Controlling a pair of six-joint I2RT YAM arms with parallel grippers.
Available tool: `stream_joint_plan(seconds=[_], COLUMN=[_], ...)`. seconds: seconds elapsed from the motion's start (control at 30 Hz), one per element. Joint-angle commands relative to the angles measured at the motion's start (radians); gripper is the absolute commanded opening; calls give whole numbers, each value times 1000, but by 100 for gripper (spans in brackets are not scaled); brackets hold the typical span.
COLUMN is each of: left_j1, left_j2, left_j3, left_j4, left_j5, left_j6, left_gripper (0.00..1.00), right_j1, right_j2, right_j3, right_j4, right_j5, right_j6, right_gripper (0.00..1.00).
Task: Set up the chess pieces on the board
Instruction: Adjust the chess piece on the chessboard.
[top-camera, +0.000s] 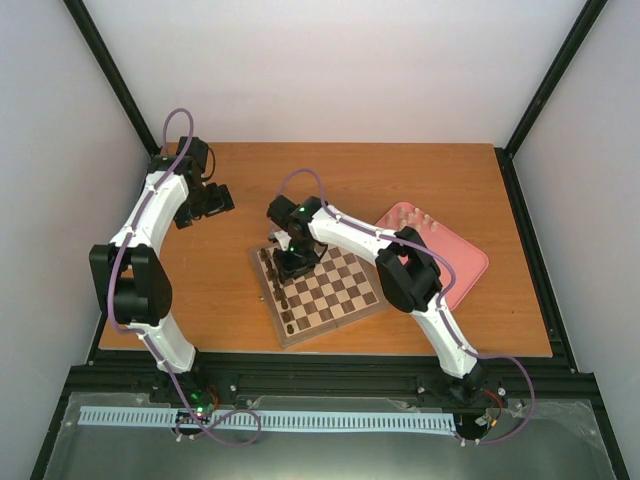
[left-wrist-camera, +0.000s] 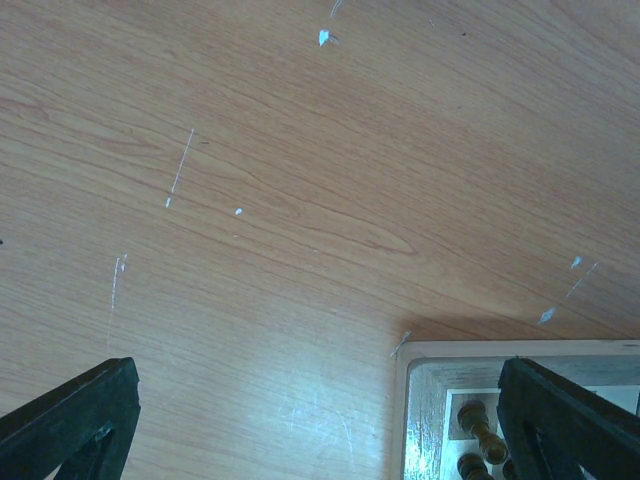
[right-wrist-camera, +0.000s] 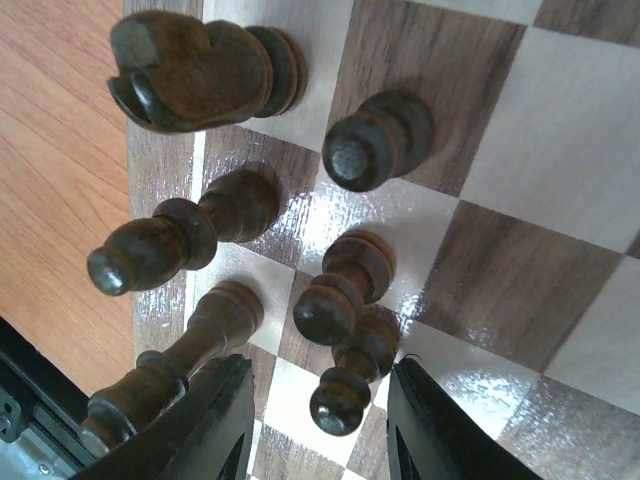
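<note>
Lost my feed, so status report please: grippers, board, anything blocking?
Left gripper open, over the table. Right gripper open, straddling a dark pawn on the board. Dark neighbours crowd close; cream pieces on pink tray.

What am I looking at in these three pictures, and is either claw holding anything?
Two white robot arms are bolted at the near edge of a wooden table. The overhead picture looks down from above and behind them; the other two come from a camera on each wrist, so the black shapes at the bottom are that arm's own fingers. On the table lie a chessboard with dark pieces along one edge, and a pink tray holding pale pieces. The left gripper hangs open over bare wood by the board's corner, holding nothing. The right gripper is down among the dark pieces, its fingers apart on either side of a standing pawn; no firm grip on it shows.
</note>
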Motion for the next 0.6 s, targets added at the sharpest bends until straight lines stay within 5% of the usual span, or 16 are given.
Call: stream_joint_plan(seconds=[0.0, 0.57], left_j1=[-7, -7], left_j2=[8, 10], left_j3=[39, 38], left_j4=[3, 5], left_j5=[-10, -7], left_j6=[7, 5], left_gripper=[100, 100], right_j1=[-3, 7], right_j2=[25, 44], right_j3=[2, 29], right_j4=[12, 1], right_j5=[-31, -56], right_j6=[-14, -28], right_gripper=[38, 38])
